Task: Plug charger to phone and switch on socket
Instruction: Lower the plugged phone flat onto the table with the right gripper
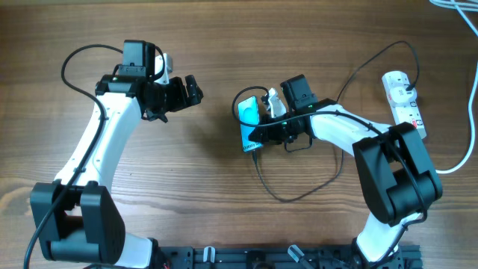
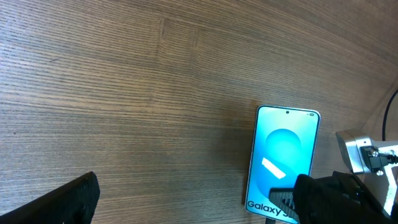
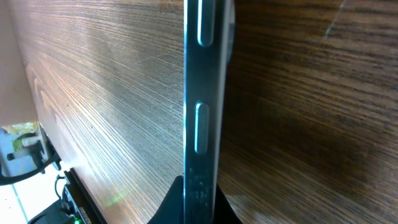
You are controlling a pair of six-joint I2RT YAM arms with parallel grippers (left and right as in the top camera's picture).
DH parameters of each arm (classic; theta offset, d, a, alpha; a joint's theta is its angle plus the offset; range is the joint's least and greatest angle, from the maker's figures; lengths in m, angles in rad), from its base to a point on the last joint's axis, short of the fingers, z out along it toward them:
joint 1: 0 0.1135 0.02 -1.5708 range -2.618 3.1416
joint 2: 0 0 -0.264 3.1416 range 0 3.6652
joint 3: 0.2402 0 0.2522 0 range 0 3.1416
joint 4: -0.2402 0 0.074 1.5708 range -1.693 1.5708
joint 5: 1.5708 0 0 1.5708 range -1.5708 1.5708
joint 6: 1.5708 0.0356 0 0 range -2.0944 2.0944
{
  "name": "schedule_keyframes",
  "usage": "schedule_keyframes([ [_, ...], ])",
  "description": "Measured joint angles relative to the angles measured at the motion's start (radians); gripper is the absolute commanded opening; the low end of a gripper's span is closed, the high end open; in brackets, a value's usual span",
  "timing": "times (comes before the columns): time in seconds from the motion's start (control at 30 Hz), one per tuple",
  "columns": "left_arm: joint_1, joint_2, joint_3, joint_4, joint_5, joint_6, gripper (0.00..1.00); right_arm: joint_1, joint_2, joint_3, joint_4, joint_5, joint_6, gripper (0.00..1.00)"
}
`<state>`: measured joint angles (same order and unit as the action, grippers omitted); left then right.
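Overhead, the task looks about midway at best. The phone point(image 1: 248, 119) sits near the middle of the wooden table point(image 1: 224, 217), and the right gripper point(image 1: 255, 137) is clamped on its lower end. The right wrist view confirms this, with the thin metallic edge and its two slim side buttons rising straight out from between the dark fingers point(image 3: 177, 208). The charger point(image 1: 287, 199), a thin, limp black cable, loops from the phone's lower end across the table and up toward the socket point(image 1: 404, 102) at the far right. Whether its tip is seated in the phone cannot be told, though it is in view at that end. It appears to reach the socket, though the plug itself is too small to make out. Switching the socket on is, by my judgement, not yet done, since neither arm is near it. The left gripper point(image 1: 193, 91) hangs spread wide and empty, well left of the phone. The phone is a flat, glossy slab with rounded corners and a teal screen. The socket is a smooth, white, elongated plastic strip. The table has a fine, matte, straight grain.
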<state>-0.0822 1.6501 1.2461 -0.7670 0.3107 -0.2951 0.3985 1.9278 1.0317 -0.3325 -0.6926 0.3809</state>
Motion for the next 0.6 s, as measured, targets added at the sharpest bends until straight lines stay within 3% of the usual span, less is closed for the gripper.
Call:
schedule_keyframes([
  [0.07,0.0,0.0,0.0,0.0,0.0,0.0,1.0,0.0,0.0,0.0,0.0,0.003,0.002,0.19],
  [0.23,0.0,0.0,0.0,0.0,0.0,0.0,1.0,0.002,0.002,0.0,-0.008,0.056,-0.001,0.2],
  [0.6,0.0,0.0,0.0,0.0,0.0,0.0,1.0,0.003,0.003,0.0,-0.01,0.086,-0.002,0.38],
])
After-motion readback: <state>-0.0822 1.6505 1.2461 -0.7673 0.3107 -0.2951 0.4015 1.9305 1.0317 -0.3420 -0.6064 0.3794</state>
